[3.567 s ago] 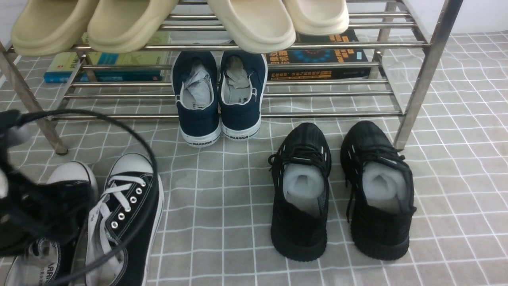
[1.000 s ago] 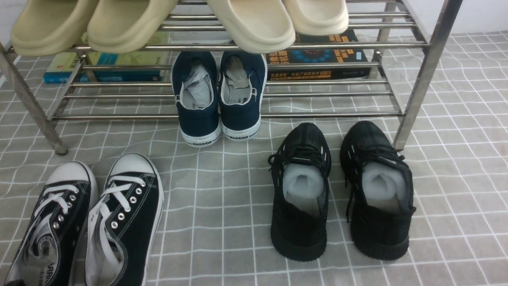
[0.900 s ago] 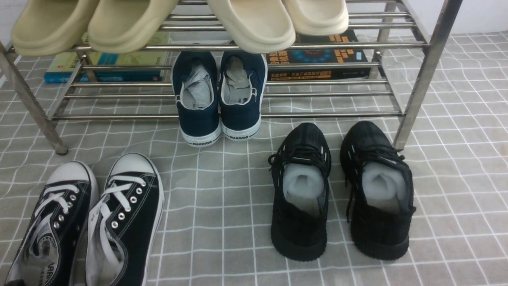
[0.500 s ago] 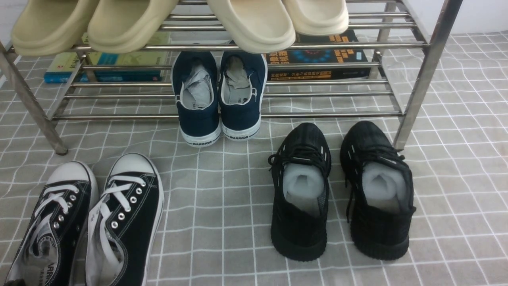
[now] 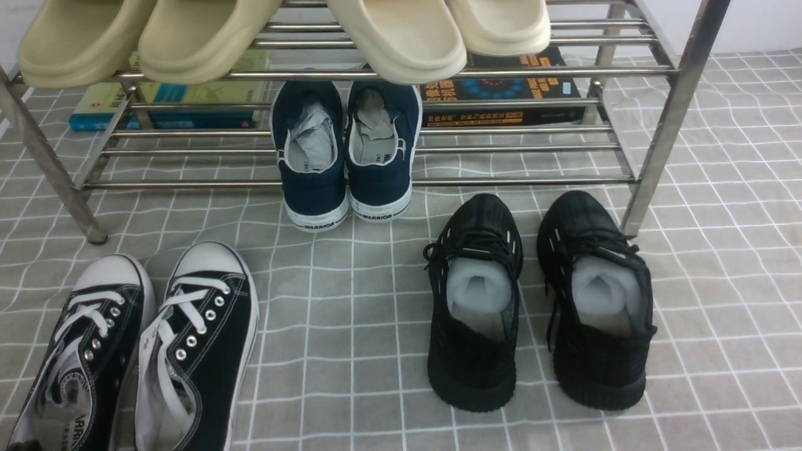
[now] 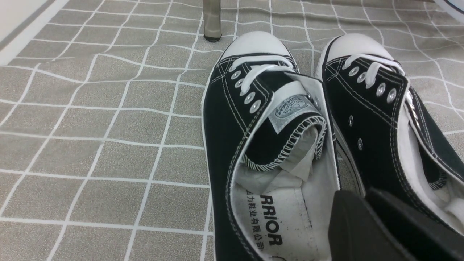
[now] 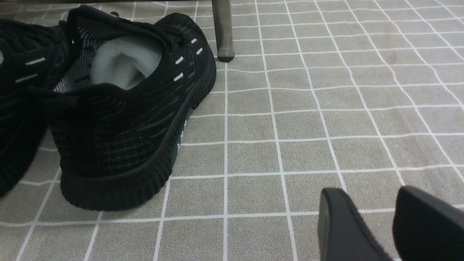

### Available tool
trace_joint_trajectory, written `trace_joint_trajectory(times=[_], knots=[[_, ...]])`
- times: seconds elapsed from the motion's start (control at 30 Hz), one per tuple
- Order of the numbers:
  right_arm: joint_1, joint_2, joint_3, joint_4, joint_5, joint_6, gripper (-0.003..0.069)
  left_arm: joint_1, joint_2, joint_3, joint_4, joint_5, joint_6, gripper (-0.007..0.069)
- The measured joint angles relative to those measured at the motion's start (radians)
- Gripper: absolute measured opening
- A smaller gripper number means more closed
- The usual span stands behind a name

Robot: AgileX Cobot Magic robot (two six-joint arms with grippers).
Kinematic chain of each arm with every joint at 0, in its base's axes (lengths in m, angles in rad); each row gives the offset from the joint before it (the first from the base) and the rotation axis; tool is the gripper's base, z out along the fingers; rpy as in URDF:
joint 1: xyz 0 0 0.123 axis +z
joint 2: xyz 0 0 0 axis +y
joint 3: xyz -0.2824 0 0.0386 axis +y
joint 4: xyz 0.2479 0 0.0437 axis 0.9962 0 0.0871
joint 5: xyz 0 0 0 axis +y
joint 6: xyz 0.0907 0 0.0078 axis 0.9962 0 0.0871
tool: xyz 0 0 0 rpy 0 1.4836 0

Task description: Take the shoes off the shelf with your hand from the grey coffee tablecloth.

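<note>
The shoes (image 5: 207,326), black canvas sneakers with white laces and toe caps, stand side by side on the grey coffee tablecloth (image 5: 351,326) at the near left, in front of the shelf (image 5: 564,70). In the left wrist view the shoes (image 6: 250,119) fill the right half of the frame. My left gripper (image 6: 364,195) hovers over their heel ends, fingers close together with nothing between them. My right gripper (image 7: 366,197) is open and empty over bare cloth (image 7: 308,127), to the right of the all-black knit sneakers (image 7: 134,123).
Navy white-soled shoes (image 5: 344,156) sit on the shelf's bottom tier, heels towards me. Beige slippers (image 5: 207,37) lie on the tier above, with books (image 5: 501,88) behind. The all-black knit sneakers (image 5: 476,351) stand on the cloth at the right. Shelf legs (image 6: 212,20) (image 7: 223,29) stand close by.
The left gripper and its cable, which hung over the canvas shoes 3.6 s ago, have drawn back out of the front view. Nothing has moved in the last second.
</note>
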Motion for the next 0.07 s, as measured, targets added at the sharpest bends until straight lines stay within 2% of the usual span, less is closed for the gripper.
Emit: trace_joint_trajectory(times=[0.07], knots=[[0.000,0.000,0.000,0.000,0.000,0.000,0.0239,0.000,0.000,0.000,0.000,-0.001,0.000,0.0076]])
